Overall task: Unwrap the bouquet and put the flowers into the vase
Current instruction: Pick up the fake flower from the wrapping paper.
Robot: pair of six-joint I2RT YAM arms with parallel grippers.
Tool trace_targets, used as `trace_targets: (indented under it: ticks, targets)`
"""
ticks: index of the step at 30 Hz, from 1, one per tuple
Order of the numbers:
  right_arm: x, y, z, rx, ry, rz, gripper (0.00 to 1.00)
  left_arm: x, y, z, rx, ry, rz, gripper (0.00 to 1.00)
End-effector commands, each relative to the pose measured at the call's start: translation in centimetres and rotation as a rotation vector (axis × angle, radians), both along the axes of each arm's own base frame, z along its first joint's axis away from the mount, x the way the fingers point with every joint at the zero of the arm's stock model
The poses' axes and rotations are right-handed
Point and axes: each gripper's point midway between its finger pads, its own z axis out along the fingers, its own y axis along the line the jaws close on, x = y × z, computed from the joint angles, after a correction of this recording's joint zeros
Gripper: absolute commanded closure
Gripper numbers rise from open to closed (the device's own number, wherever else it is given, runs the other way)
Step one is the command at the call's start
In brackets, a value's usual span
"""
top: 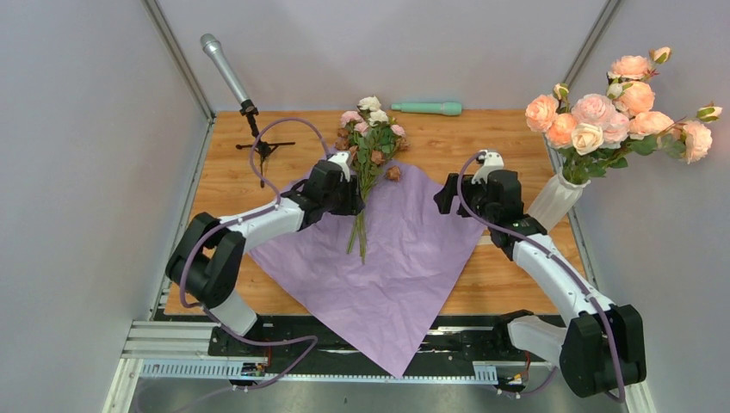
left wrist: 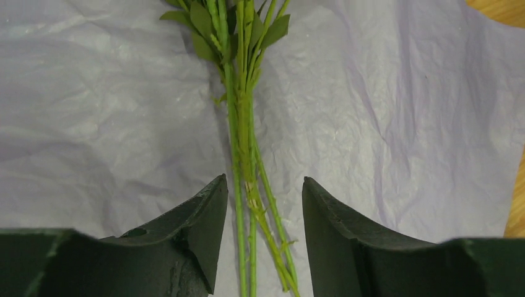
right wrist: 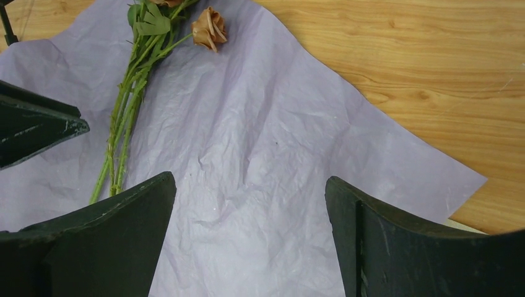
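Paper [top: 405, 267] flat, unwrapped; flowers [top: 372, 138] lie at its 12 o'clock. Left end effector [left wrist: 265, 185] half open astride stems for pickup, not gripping. Right end effector [right wrist: 249, 179] wide open, empty. Vase [top: 555, 200] at counter [top: 482, 138] 3 o'clock

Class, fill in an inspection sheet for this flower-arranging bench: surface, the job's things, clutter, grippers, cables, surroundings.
Surface: wooden table, with lilac paper spread flat across it.
Job's things: flowers lying unwrapped on the paper, heads toward the far edge; white ribbed vase at the right edge, holding peach roses.
Clutter: mint-green cylinder at the far edge; microphone on a small stand, far left.
Grippers: left gripper open, straddling the stems; right gripper open above bare paper.
Cables: purple cables looping along both arms.
Surroundings: grey walls, metal frame posts.
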Motion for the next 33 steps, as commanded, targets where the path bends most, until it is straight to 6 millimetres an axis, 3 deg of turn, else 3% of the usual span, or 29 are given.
trace_targets:
  ticks: [1, 10, 17, 33]
  targets:
    - [0.1, 0.0, 1.3, 0.044, -0.049, 0.012, 0.09, 2.8, -1.9, 1.4, -0.020, -0.060, -0.010, 0.47]
    - [0.2, -0.3, 0.7, 0.056, -0.036, 0.008, 0.09, 4.5, -2.1, -0.4, 0.039, -0.053, 0.004, 0.60]
    - [0.2, -0.5, 0.7, 0.062, -0.034, 0.005, 0.09, 4.6, -2.0, -1.9, 0.074, -0.016, 0.001, 0.70]
    - [0.0, -0.9, 0.3, 0.067, -0.021, -0.007, 0.09, 5.7, -2.0, -3.1, 0.105, -0.011, 0.021, 0.79]
